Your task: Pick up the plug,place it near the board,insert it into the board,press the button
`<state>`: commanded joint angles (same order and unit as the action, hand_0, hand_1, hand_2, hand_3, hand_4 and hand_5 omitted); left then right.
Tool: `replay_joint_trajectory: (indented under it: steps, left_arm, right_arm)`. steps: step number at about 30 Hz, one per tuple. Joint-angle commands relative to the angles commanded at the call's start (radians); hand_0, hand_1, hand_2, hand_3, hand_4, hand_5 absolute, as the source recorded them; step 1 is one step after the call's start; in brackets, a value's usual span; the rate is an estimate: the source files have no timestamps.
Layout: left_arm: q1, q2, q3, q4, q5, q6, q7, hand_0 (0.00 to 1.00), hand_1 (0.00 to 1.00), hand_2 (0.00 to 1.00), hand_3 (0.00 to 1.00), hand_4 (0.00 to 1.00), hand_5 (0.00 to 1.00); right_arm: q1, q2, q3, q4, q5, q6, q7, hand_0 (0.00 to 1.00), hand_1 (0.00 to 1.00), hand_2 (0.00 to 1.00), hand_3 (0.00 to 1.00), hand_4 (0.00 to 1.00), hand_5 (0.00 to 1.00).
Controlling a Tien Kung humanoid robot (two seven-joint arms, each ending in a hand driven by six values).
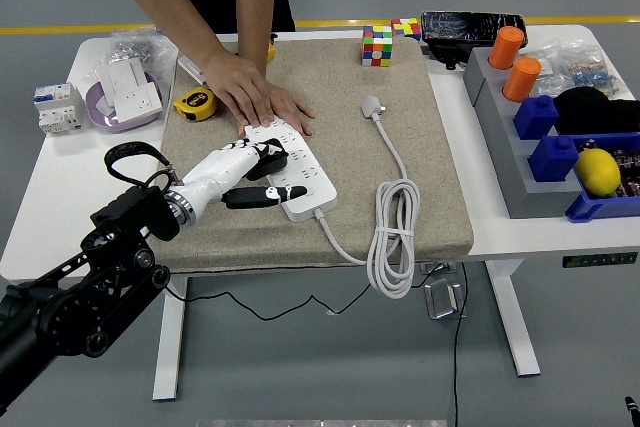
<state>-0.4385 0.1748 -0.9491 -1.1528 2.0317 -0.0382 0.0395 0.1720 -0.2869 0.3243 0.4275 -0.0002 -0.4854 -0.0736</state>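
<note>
A white power strip (303, 183) lies on the beige mat (340, 77), its far end pinned down by a person's hand (258, 95). My left hand (252, 173), white with black fingertips, is over the strip's left half. Its fingers curl around a black plug (269, 156), which sits on top of the strip's sockets. The thumb (264, 194) points right along the strip's near edge. The strip's round button (309, 190) shows near its front end. I cannot tell whether the plug's pins are in a socket.
The strip's white cord lies coiled (395, 237) at the mat's front right, and its white plug (373, 106) lies further back. A yellow tape measure (195, 103) and a bowl of sockets (127, 97) lie left. Cubes (378, 45) and bins (545, 137) stand behind and right.
</note>
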Motion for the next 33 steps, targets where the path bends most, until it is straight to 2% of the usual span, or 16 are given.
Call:
replay_joint_trajectory:
  steps: [9, 17, 22, 23, 25, 28, 29, 33]
  left_arm:
    - [0.006, 0.002, 0.004, -0.006, -0.002, 0.0, -0.002, 0.998, 0.954, 0.9, 0.874, 0.998, 0.998]
    - [0.01, 0.011, -0.024, -0.072, 0.008, 0.021, -0.009, 0.998, 0.954, 0.894, 0.874, 0.998, 0.998]
    - [0.016, 0.016, -0.051, -0.139, 0.029, 0.046, -0.017, 0.998, 0.954, 0.894, 0.874, 0.998, 0.998]
    - [0.019, 0.019, -0.056, -0.16, 0.029, 0.054, -0.016, 0.954, 0.904, 0.842, 0.874, 0.998, 0.998]
    - [0.023, 0.024, -0.059, -0.192, 0.031, 0.061, -0.009, 0.954, 0.904, 0.842, 0.874, 0.998, 0.998]
    - [0.033, 0.034, -0.06, -0.279, 0.081, 0.038, 0.025, 0.954, 0.904, 0.842, 0.874, 0.998, 0.998]
    - [0.034, 0.035, -0.057, -0.305, 0.103, 0.017, 0.041, 0.519, 0.534, 0.497, 0.88, 0.874, 0.545]
    - [0.024, 0.037, -0.034, -0.38, 0.184, -0.057, 0.084, 0.519, 0.534, 0.497, 0.88, 0.874, 0.545]
  right_arm:
    - [-0.006, 0.0, -0.002, 0.0, 0.0, 0.0, -0.001, 0.946, 0.873, 0.812, 0.811, 0.998, 0.998]
    - [-0.006, 0.0, 0.001, 0.0, -0.002, -0.001, -0.001, 0.945, 0.873, 0.812, 0.81, 0.998, 0.998]
    - [-0.008, 0.0, 0.002, 0.0, -0.002, -0.001, -0.001, 0.945, 0.873, 0.812, 0.81, 0.998, 0.998]
    - [-0.009, 0.0, 0.002, 0.0, -0.002, -0.001, -0.001, 0.945, 0.873, 0.812, 0.811, 0.998, 0.998]
    - [-0.01, 0.0, 0.002, 0.0, -0.002, -0.001, -0.002, 0.945, 0.873, 0.812, 0.811, 0.998, 0.998]
    - [-0.012, -0.001, 0.0, 0.0, 0.0, -0.001, -0.002, 0.945, 0.873, 0.812, 0.811, 0.998, 0.998]
    - [-0.012, -0.001, 0.0, 0.0, 0.001, -0.001, -0.002, 0.945, 0.873, 0.812, 0.811, 0.998, 0.998]
    - [-0.008, -0.002, 0.0, 0.001, -0.001, -0.001, -0.002, 0.945, 0.873, 0.812, 0.811, 0.998, 0.998]
